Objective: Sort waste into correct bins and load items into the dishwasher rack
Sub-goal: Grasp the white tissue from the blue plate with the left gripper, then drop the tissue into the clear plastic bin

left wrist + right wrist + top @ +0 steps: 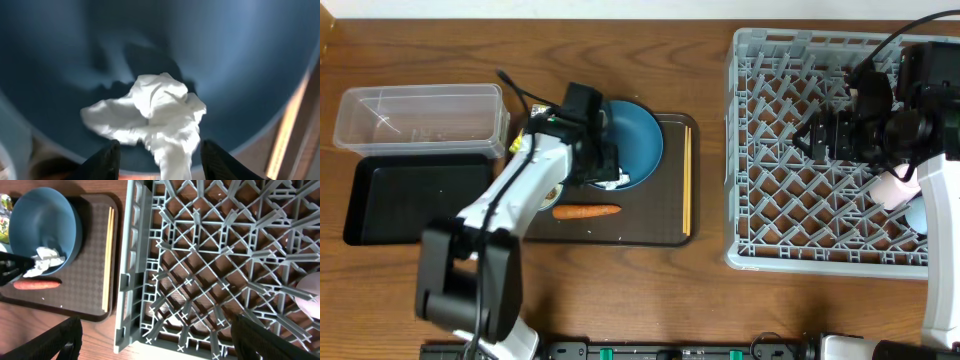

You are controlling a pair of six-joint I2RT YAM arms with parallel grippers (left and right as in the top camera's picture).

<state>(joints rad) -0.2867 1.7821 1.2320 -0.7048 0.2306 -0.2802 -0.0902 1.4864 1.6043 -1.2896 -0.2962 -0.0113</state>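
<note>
Here the left end effector (160,150) hangs low over the plate (638,135), its fingers (106,161) apart on either side of the white tissue (150,112). There is a gap on each side of the tissue, so it is straddled, not clamped. The tissue lies at the plate's near edge, and the plate sits on the brown tray (672,232). Also on that tray, the carrot (587,211) lies just in front of the plate, and the chopsticks (687,180) lie together along the plate's right side.

The right end effector (156,325) hovers over the rack (790,215) with its fingers spread wide and nothing between them. In the rack's right part a pink cup (892,188) rests with a blue cup (917,215) just beside it, both partly hidden by the right arm.

At the far left of the desk (710,300), the clear tub (420,120) stands behind the black tray (415,200), the two touching or nearly so.
</note>
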